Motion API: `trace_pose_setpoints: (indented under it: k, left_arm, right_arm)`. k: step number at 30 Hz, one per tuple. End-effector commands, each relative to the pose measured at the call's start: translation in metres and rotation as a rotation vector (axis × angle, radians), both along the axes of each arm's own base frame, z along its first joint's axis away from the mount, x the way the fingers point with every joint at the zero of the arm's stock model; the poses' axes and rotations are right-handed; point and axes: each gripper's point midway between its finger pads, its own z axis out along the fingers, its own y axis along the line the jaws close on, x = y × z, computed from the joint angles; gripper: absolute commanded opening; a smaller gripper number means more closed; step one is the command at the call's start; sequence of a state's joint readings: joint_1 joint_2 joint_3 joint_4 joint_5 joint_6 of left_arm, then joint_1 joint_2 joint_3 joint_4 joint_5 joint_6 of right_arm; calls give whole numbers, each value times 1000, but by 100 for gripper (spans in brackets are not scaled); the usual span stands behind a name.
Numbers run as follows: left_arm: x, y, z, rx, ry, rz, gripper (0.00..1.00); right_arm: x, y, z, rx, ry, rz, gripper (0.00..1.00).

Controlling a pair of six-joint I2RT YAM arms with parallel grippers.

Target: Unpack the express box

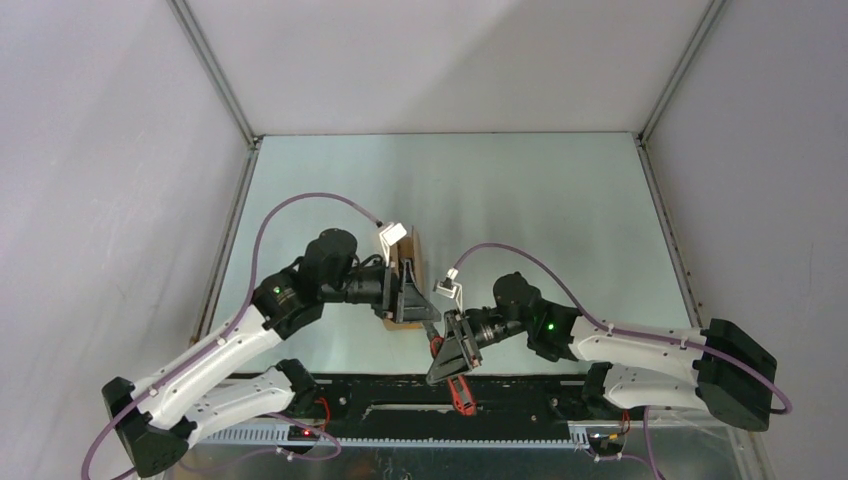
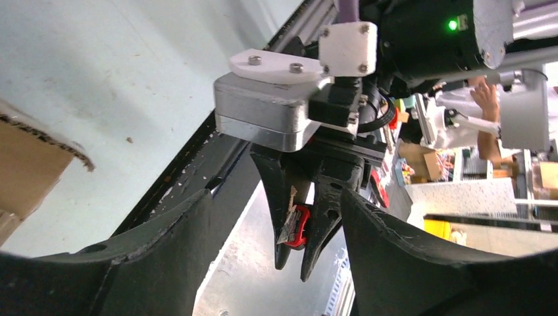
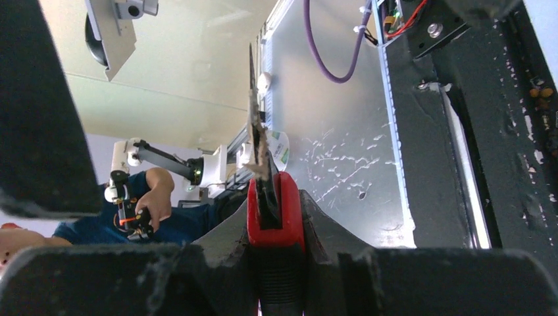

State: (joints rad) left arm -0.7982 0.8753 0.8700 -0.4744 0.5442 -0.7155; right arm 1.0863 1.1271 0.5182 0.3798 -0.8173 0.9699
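My left tool (image 1: 413,300) is open wide, and nothing sits between its fingers (image 2: 164,257). The express box (image 1: 410,258) is on the tabletop, well below this tool, out past one finger and not in the gap. The finger does not touch it. The box is brown cardboard, and its long side runs below my left tool, from the near side of the tabletop (image 1: 540,200) toward the far side. From my left wrist I see only a corner of the box, with a rough, wavy cut edge along one flap. I cannot see inside it, so I cannot tell what it holds.

My right tool (image 1: 452,352) is squeezed shut on the knife (image 3: 275,220). The red part of the knife is pinched between the two fingers, and the thin blade sticks out sideways from between them, toward my left tool (it looks a bit scruffy near the tip). This tool hangs just beside my left tool, on the side away from the box, tip to tip with it but apart.

Right under my right tool is the black rail (image 1: 400,385) at the near edge of the tabletop. Past the box, the pale tabletop runs on to the far walls.
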Motion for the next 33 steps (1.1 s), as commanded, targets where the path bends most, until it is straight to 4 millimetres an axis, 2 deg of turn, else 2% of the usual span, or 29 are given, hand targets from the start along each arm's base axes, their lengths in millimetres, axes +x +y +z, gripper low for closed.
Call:
trace_pose_setpoints:
  k: [1, 10, 19, 26, 28, 30, 32, 33]
  left_arm:
    - [-16, -9, 20, -136, -41, -116, 72]
    - [-25, -14, 22, -184, -12, -168, 56]
    - [-32, -16, 6, -151, 38, -197, 50]
    - [-32, -18, 6, -156, 58, -195, 42]
    - [-31, -21, 7, -164, 67, -193, 37]
    - [-29, -22, 8, -169, 74, -182, 26]
    - [-25, -24, 7, -164, 95, -158, 4]
    - [-24, -25, 4, -152, 115, -144, 1]
  right_arm:
    - [-6, -1, 39, 113, -23, 47, 0]
    - [-4, -4, 47, 130, -14, 48, 0]
    - [0, -4, 51, 133, -10, 45, 0]
    - [1, -3, 53, 140, -9, 45, 0]
    - [2, -3, 52, 137, -9, 44, 0]
    - [2, -2, 50, 130, -7, 44, 0]
    - [4, -2, 47, 117, -7, 32, 0]
    - [7, -1, 45, 109, -5, 19, 0]
